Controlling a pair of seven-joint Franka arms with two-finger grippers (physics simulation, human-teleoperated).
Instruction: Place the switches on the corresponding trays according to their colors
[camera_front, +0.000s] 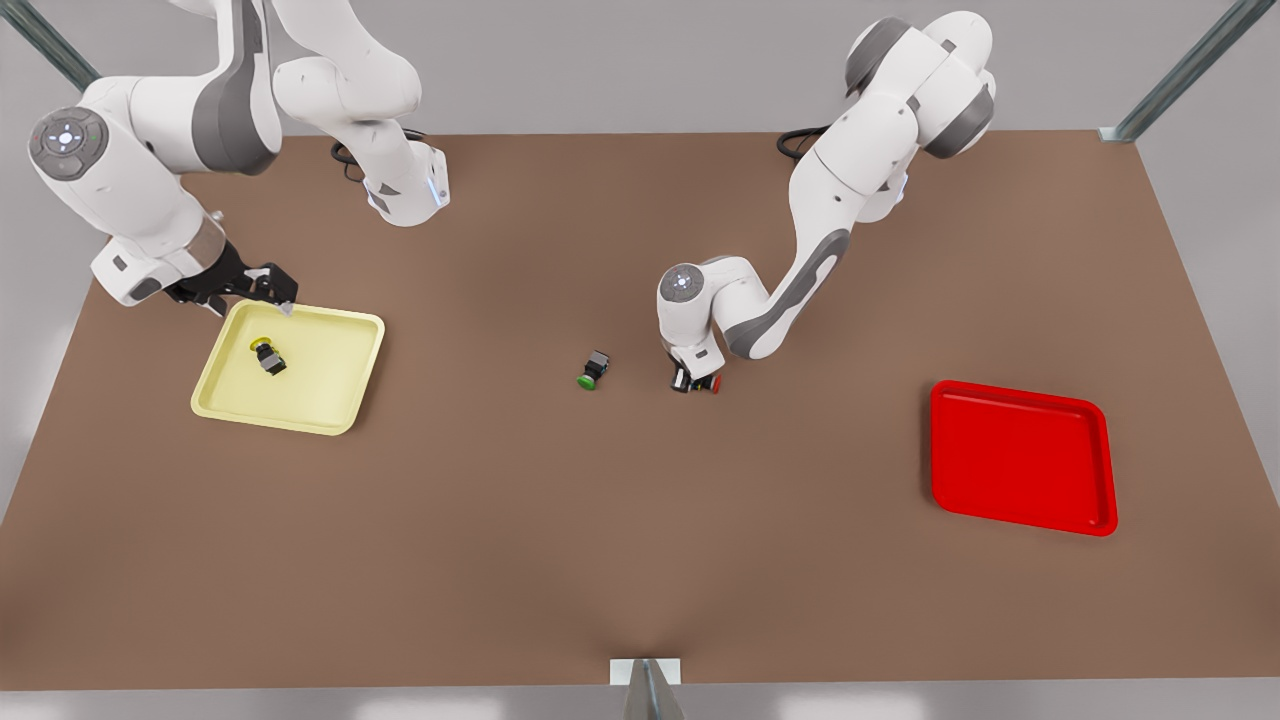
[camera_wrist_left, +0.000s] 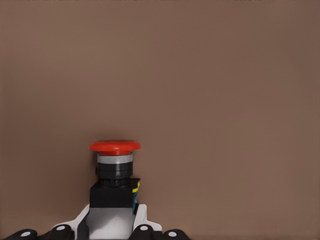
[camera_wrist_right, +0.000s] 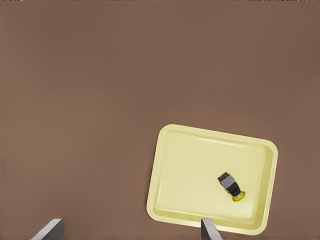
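A brown table (camera_front: 640, 520) fills the scene under grey walls, with metal struts at its corners and wide bare stretches along the near edge and across the middle. The pale yellow tray (camera_front: 330, 405) lies toward the front view's left, near the table's side edge, and the yellow switch (camera_front: 267, 356) lies on its side inside it, in the half nearer the far rim. The right pincer (camera_front: 262, 291) hangs over that tray's far corner, fingers spread wide with nothing between them; from the right wrist view the tray (camera_wrist_right: 195, 165) and the switch (camera_wrist_right: 231, 187) lie below, apart from the fingertips. The bright red tray (camera_front: 1020, 460) sits toward the front view's right, near that side edge, with clear table all around it. Near the table's middle, the left pincer (camera_front: 697, 380) is down at the surface, closed on the black body of the red switch (camera_front: 712, 384); in the left wrist view its fingers (camera_wrist_left: 142, 220) clamp both sides of the body while the red cap (camera_wrist_left: 115, 146) juts out in front. The green-capped switch (camera_front: 593, 370) lies just beside it, toward the front view's left, not touching it.
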